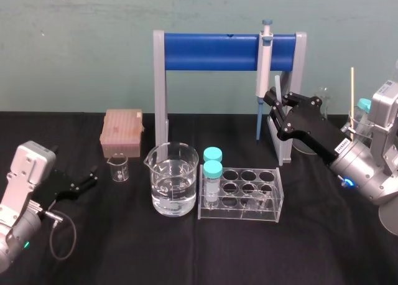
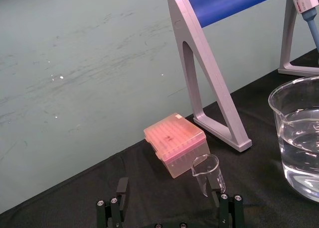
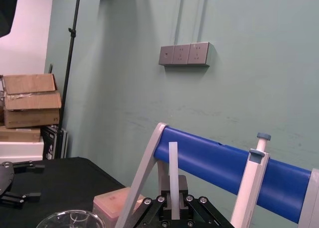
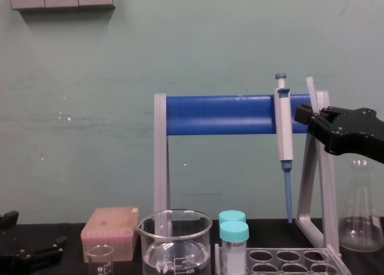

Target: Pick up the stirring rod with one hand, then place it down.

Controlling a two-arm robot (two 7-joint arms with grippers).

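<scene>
The stirring rod (image 1: 278,86) is a thin translucent glass stick held up in the air, clear of the table, just right of the hanging pipette (image 1: 263,66). My right gripper (image 1: 271,102) is shut on its lower part. In the right wrist view the stirring rod (image 3: 173,178) stands upright between the two fingers of the right gripper (image 3: 173,209). From the chest, the stirring rod (image 4: 311,89) pokes above the right gripper (image 4: 305,114), in front of the stand's right leg. My left gripper (image 1: 90,177) rests open and low at the left, with nothing in it.
A blue-barred pipette stand (image 1: 224,51) spans the back. In front of it are a large beaker of water (image 1: 172,180), a small beaker (image 1: 119,168), a pink tip box (image 1: 122,131) and a clear tube rack (image 1: 244,195) with two teal-capped tubes (image 1: 212,168). A flask (image 4: 358,210) stands at the right.
</scene>
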